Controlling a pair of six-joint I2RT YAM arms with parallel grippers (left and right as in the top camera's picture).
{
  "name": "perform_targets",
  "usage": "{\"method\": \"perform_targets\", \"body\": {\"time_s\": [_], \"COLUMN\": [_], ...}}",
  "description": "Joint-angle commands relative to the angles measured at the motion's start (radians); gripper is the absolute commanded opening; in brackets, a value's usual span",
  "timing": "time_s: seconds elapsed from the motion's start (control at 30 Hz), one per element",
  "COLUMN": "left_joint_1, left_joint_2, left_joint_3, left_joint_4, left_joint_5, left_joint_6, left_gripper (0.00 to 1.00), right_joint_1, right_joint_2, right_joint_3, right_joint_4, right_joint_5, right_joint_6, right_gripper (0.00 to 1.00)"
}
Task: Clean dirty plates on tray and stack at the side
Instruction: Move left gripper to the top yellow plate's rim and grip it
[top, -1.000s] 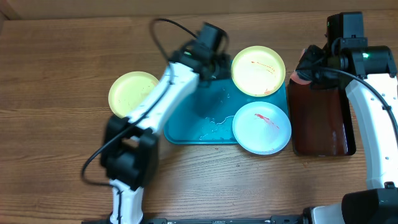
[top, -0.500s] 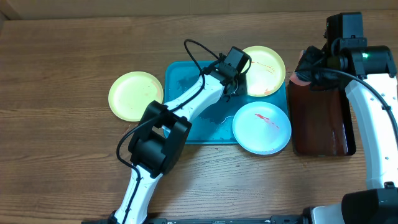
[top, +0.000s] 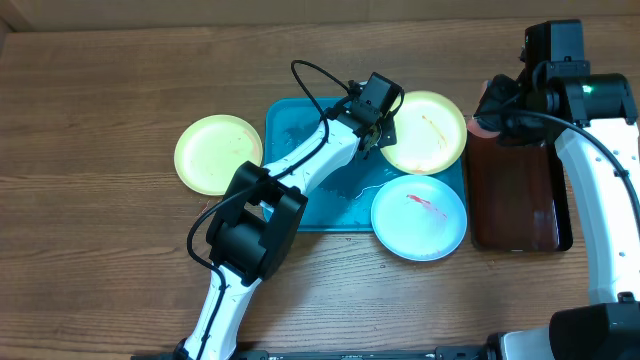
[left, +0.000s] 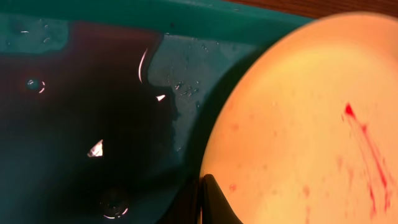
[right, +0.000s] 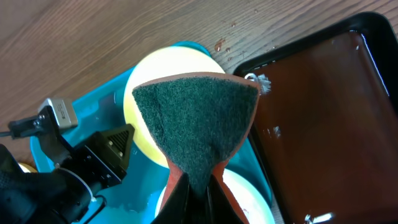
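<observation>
Step in hand: judged to be the scrubbing of the second plate, with the left arm (top: 300, 165) reaching across the turquoise tray (top: 300, 125) to the sauce-streaked cream plate (top: 430, 130), seemingly to steady it
Left jaws: sat at that plate's left edge; the wrist view showed one dark fingertip (left: 210, 198) against the rim, but whether they pinched it or only touched it could not be told
Right jaws: were closed on a green-faced scouring sponge (right: 196, 118), held up near the cream plate's right edge and the dark red-brown tray (top: 515, 195), apart from the plate
Cream plate: lay face up at the tray's far right corner, its right edge overhanging toward the dark tray
Pale blue plate (top: 420, 218): lay at the tray's near right corner, hanging over onto the bench (top: 100, 100), with one red smear
Yellow-green plate (top: 215, 155): lay off the tray on the bench to its left, no sauce visible — likely the start of the stack
Axis and heading: the plates were round, so had no long axis; the cream plate's streak ran diagonally; the tray's long side ran left to right in the overhead view
Next move: likely called for laying the sponge flat on the streak and wiping against a firm hold — a loose plate would slide on the wet tray
</observation>
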Motion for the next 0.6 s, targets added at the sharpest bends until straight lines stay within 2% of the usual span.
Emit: {"method": "perform_targets", "body": {"time_s": [0.0, 0.1, 0.33, 0.57], "left_joint_1": [0.000, 0.000, -0.001, -0.002], "left_joint_2": [0.009, 0.009, 0.009, 0.009], "left_joint_3": [0.008, 0.008, 0.007, 0.007], "left_joint_4": [0.018, 0.021, 0.001, -0.081], "left_joint_5": [-0.035, -0.035, -0.035, -0.029], "left_joint_6": [0.000, 0.000, 0.000, -0.065], "left_gripper": [0.04, 0.04, 0.29, 0.30], "right_joint_1": [-0.002, -0.002, -0.002, -0.002], "right_joint_2": [-0.029, -0.029, -0.029, -0.029], "right_joint_3": [0.018, 0.018, 0.018, 0.018], "right_joint_4": [-0.005, -0.022, -0.026, -0.027], "right_joint_5": [-0.002, -0.001, -0.001, -0.001], "right_joint_6": [-0.031, -0.034, -0.034, -0.034], "right_gripper": [0.04, 0.04, 0.04, 0.04]}}
